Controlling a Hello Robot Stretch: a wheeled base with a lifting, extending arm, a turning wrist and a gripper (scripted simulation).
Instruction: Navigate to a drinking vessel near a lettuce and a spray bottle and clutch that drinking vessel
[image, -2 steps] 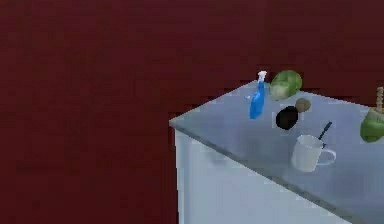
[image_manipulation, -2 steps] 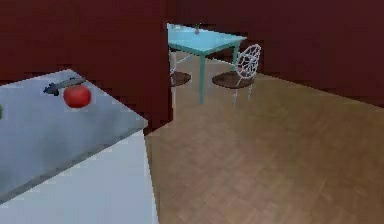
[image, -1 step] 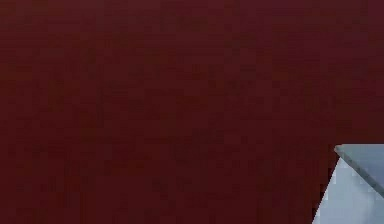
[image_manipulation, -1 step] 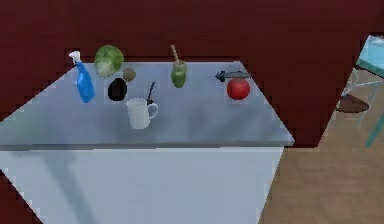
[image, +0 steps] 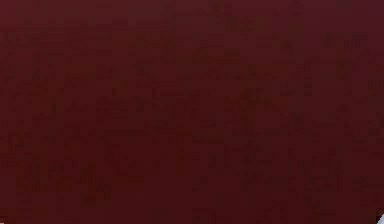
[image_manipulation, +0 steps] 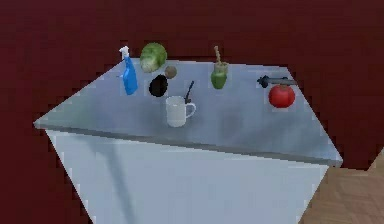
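Note:
A white mug (image_manipulation: 179, 112) with a handle on its right stands near the middle of a grey countertop (image_manipulation: 110, 115) in the arm side view. A thin dark stick (image_manipulation: 189, 92) rises just behind the mug. A blue spray bottle (image_manipulation: 128, 73) stands to the mug's upper left. Beside the bottle, at the counter's far edge, sits a round green lettuce (image_manipulation: 153, 55).
A dark oval thing (image_manipulation: 157, 87) and a small brown blob (image_manipulation: 171, 71) lie between the lettuce and the mug. A green pot (image_manipulation: 219, 74), a red tomato (image_manipulation: 282, 96) and a small dark item (image_manipulation: 268, 80) sit further right. A dark red wall (image: 190, 110) stands close ahead. Wood floor (image_manipulation: 350, 195) lies at lower right.

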